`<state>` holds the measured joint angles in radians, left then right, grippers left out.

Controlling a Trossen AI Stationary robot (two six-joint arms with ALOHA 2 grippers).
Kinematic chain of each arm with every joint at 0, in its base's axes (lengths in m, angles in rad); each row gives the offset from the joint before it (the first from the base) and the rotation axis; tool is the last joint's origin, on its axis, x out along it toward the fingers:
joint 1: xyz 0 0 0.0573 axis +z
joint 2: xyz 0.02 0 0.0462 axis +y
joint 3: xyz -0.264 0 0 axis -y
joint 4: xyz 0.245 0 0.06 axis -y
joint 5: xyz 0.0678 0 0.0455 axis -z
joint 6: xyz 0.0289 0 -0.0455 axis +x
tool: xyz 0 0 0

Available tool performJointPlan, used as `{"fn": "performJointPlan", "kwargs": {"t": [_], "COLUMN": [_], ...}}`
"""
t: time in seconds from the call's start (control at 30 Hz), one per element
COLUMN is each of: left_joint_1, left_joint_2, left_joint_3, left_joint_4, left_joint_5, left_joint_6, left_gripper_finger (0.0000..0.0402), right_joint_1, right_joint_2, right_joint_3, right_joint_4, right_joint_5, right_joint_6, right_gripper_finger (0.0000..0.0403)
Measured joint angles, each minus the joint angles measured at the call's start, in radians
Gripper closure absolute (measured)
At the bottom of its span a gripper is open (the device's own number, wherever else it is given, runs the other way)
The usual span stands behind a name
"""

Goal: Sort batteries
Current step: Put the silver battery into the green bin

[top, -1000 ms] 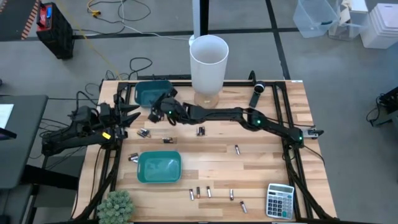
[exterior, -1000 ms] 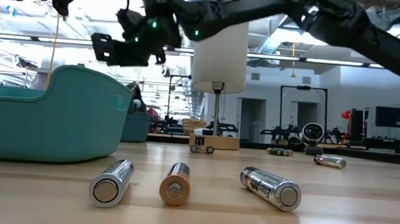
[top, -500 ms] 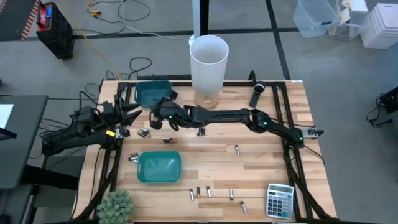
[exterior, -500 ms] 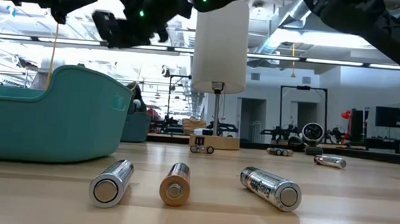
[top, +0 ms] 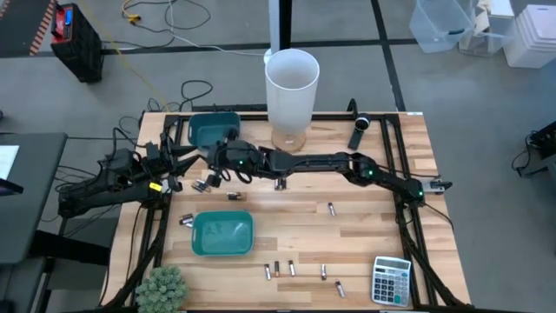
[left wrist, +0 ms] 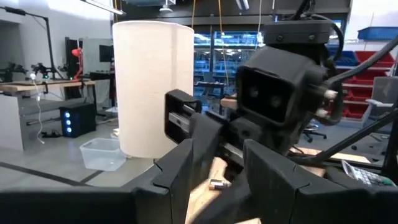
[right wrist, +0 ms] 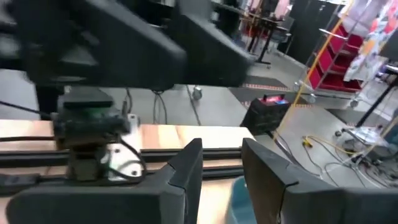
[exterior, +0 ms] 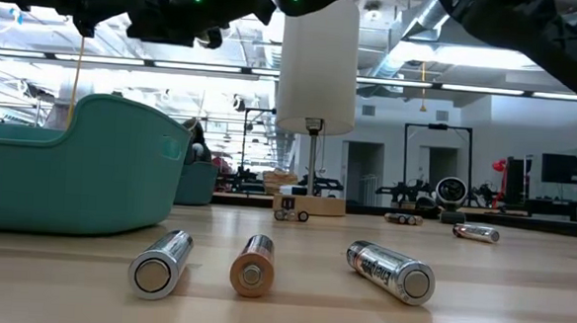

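1. At the table's 10 o'clock, high view: my right gripper (top: pixel 215 168) reaches across from 3 o'clock. My left gripper (top: pixel 178 165) sits just at its 9 o'clock. The batteries (top: pixel 280 269) lie loose on the wood: a row towards 6 o'clock, one (top: pixel 331 208) near the centre, and a pair just at 7 o'clock of the right gripper. The near teal bin (top: pixel 246 249) is at 7 o'clock, the far teal bin (top: pixel 208 130) at 11.
2. Low view: three cells lie in front, beside the near bin's wall.
3. Left wrist view: my fingers (left wrist: pixel 174 168) stand apart and hold nothing.
4. Right wrist view: a narrow gap between the fingers (right wrist: pixel 186 171), with nothing in it.
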<state>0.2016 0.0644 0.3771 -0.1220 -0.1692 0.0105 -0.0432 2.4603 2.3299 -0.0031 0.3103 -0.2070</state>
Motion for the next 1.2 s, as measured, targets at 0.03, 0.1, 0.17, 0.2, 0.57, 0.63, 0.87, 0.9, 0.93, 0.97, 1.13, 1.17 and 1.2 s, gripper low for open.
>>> {"fn": "performJointPlan", "kwargs": {"t": [0.03, 0.1, 0.17, 0.2, 0.57, 0.63, 0.87, 0.9, 0.93, 0.97, 1.13, 1.17, 1.2], "left_joint_1": [0.0, 0.0, 0.0, 0.0, 0.0, 0.0, 0.0, 0.0, 0.0, 0.0, 0.0, 0.0, 0.0], "left_joint_2": [0.0, 0.0, 0.0, 0.0, 0.0, 0.0, 0.0, 0.0, 0.0, 0.0, 0.0, 0.0, 0.0], "left_joint_3": [0.0, 0.0, 0.0, 0.0, 0.0, 0.0, 0.0, 0.0, 0.0, 0.0, 0.0, 0.0, 0.0], "left_joint_4": [0.0, -0.001, -0.001, -0.002, -0.012, -0.012, -0.015, -0.016, -0.017, -0.018, -0.022, -0.023, -0.023], "left_joint_5": [0.0, 0.0, 0.0, 0.0, 0.0, 0.0, 0.0, 0.0, 0.0, 0.0, 0.0, 0.0, 0.0], "left_joint_6": [0.0, 0.0, 0.0, 0.0, 0.0, 0.0, 0.0, 0.0, 0.0, 0.0, 0.0, -0.001, -0.001], "left_gripper_finger": [0.0264, 0.0264, 0.0264, 0.0264, 0.0264, 0.0264, 0.0264, 0.0264, 0.0264, 0.0264, 0.0264, 0.0264, 0.0264], "right_joint_1": [0.001, 0.0, 0.0, 0.0, -0.013, -0.011, -0.011, -0.011, -0.013, -0.013, -0.014, -0.016, -0.018], "right_joint_2": [0.0, 0.0, 0.0, 0.0, 0.0, -0.004, -0.046, -0.055, -0.062, -0.067, -0.134, -0.161, -0.194], "right_joint_3": [0.0, 0.0, 0.0, 0.0, 0.0, -0.001, -0.001, -0.001, -0.001, -0.001, -0.153, -0.223, -0.299], "right_joint_4": [0.0, 0.012, 0.049, 0.066, -0.075, -0.134, -0.179, -0.188, -0.193, -0.195, -0.036, 0.027, 0.091], "right_joint_5": [-0.009, -0.052, -0.112, -0.13, -0.219, -0.22, -0.222, -0.222, -0.222, -0.222, -0.222, -0.222, -0.222], "right_joint_6": [0.001, 0.012, 0.016, 0.016, 0.042, 0.042, 0.042, 0.042, 0.041, 0.041, 0.044, 0.052, 0.059], "right_gripper_finger": [0.0282, 0.0289, 0.0297, 0.0302, 0.0368, 0.0375, 0.0378, 0.0379, 0.0379, 0.038, 0.0385, 0.0386, 0.0387]}}
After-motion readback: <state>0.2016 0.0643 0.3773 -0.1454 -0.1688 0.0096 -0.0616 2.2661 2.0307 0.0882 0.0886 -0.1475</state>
